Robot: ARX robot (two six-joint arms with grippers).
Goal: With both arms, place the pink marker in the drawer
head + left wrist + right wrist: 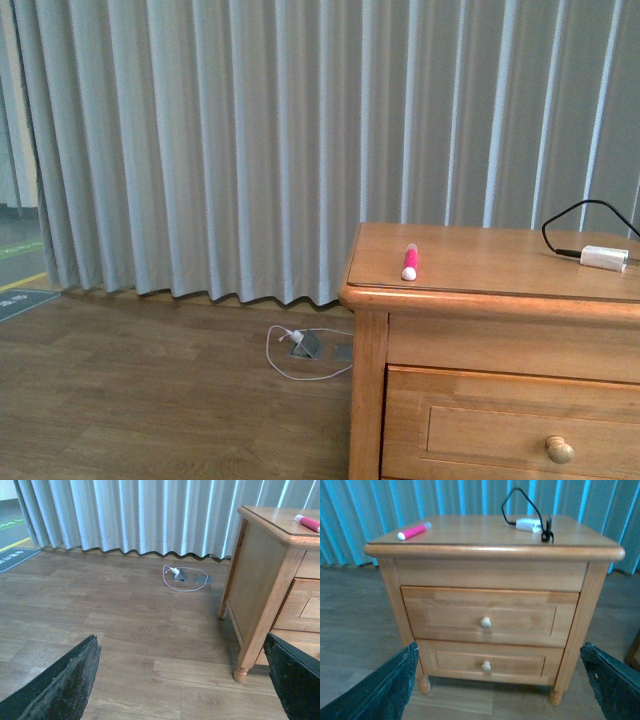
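Observation:
The pink marker (410,261) lies on top of the wooden cabinet (480,300) near its left front corner; it also shows in the right wrist view (413,531) and in the left wrist view (307,523). The upper drawer (490,616) is closed, with its round knob (485,623) in the middle. In the front view its knob (560,450) shows low at the right. My left gripper (185,680) is open and empty over the floor, left of the cabinet. My right gripper (497,680) is open and empty in front of the cabinet, well back from the drawers. Neither arm shows in the front view.
A white adapter (604,257) with a black cable lies on the cabinet top at the right. The lower drawer (487,664) is closed. A white cable and floor socket (305,345) lie on the wooden floor by the grey curtain (250,140).

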